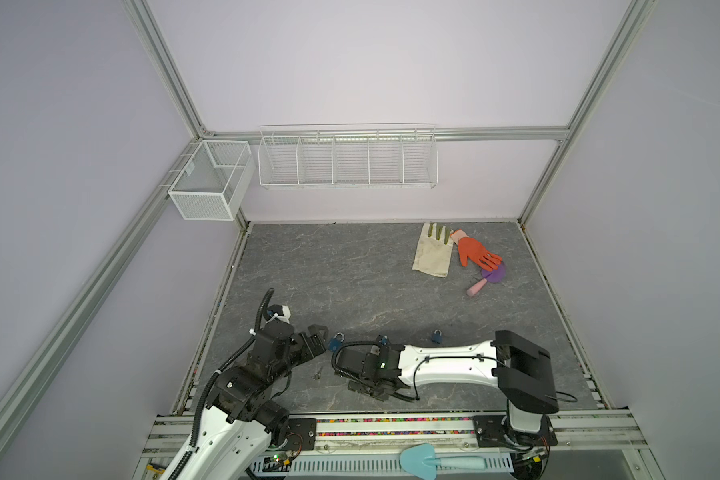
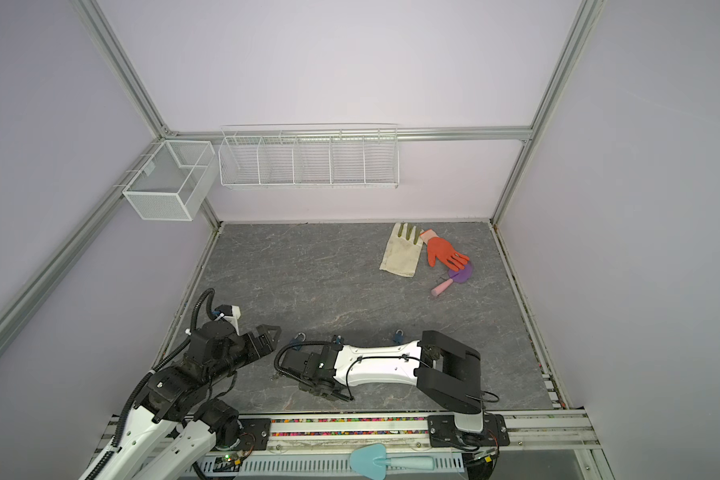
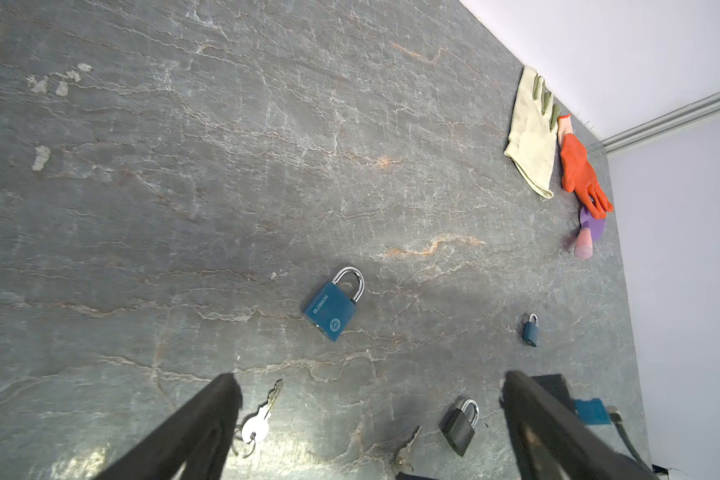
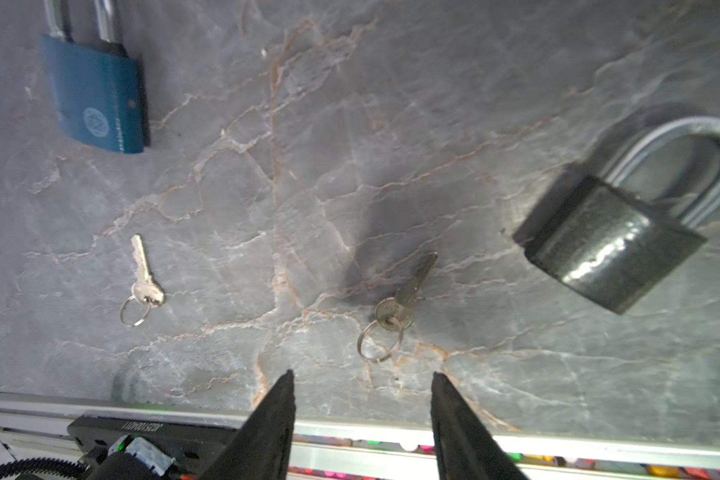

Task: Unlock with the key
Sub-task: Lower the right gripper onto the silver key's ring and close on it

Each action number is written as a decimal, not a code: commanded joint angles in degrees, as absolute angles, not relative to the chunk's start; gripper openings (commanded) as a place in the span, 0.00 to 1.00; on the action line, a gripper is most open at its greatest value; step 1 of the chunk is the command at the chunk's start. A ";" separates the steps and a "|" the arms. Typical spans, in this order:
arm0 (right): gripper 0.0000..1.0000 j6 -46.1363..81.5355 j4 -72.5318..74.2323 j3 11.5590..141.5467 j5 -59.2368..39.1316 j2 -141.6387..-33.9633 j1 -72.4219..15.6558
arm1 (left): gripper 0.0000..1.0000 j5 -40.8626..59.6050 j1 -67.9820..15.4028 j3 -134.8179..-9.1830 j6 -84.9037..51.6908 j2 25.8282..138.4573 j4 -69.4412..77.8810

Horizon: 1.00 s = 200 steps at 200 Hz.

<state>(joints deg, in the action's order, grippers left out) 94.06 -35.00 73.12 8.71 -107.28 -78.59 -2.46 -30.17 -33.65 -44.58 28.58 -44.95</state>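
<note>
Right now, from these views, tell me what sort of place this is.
Most likely a robot test cell: an aluminium frame with plain walls boxes in the table, the left arm and right arm are mounted on a front rail, and a blue padlock and key lie out as props.

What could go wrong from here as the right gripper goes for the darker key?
1. The darker key lies flat on the table with its ring nearest the right gripper; closing might catch only the ring, leaving the key dangling.
2. A lighter key also lies out, with a dark padlock, a blue padlock and a small blue padlock, so key and lock could be mismatched.
3. The left gripper hangs open nearby; the arms might bump.
</note>
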 commanded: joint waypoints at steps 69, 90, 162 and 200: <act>0.41 101.74 -37.71 75.31 8.63 -110.84 -78.13 | 0.98 -3.36 -30.41 -34.37 -45.56 27.47 -45.44; 0.38 101.74 -38.39 75.13 8.53 -110.92 -78.17 | 0.98 -3.34 -30.46 -34.33 -45.67 27.37 -45.53; 0.28 99.99 -42.07 76.35 8.94 -111.27 -78.15 | 0.98 -3.78 -30.41 -33.53 -45.97 25.36 -46.14; 0.23 99.25 -43.68 75.72 8.70 -111.01 -78.26 | 0.98 -3.87 -30.41 -32.96 -46.61 24.49 -46.41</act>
